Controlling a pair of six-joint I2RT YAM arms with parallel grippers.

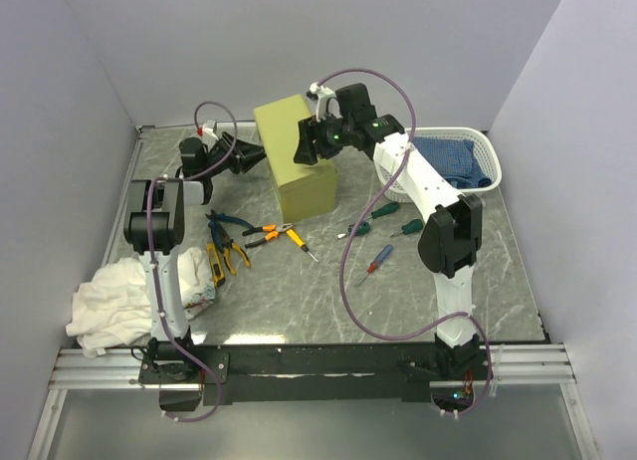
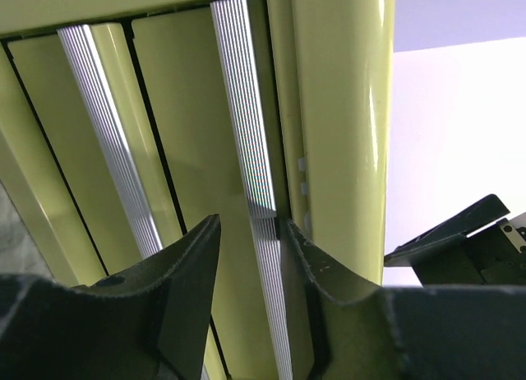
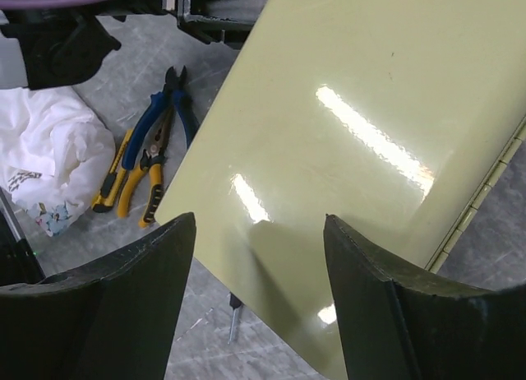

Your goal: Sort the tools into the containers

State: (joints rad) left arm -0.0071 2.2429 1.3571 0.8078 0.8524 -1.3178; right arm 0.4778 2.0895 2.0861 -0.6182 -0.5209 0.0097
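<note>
The olive cabinet [image 1: 296,159] stands at the back middle, and its containers are the drawers [image 2: 197,133] with ribbed silver handles [image 2: 246,108], their fronts flush. My left gripper [image 2: 251,220] [image 1: 249,159] is at the cabinet's drawer face, jaws narrowed either side of one handle. The right finger lies against the handle and a gap shows at the left finger. My right gripper [image 3: 259,220] [image 1: 307,146] hovers open over the cabinet's glossy top [image 3: 353,133], empty. Tools lie on the table: blue pliers [image 1: 227,221], yellow pliers [image 1: 232,253], a yellow utility knife [image 1: 214,265], orange pliers [image 1: 267,234], and screwdrivers [image 1: 376,261].
A crumpled white cloth [image 1: 111,303] lies at the near left by the left arm's base. A white basket [image 1: 486,161] holding a blue cloth stands at the back right. Three green-handled screwdrivers [image 1: 383,211] lie right of the cabinet. Grey walls close in both sides.
</note>
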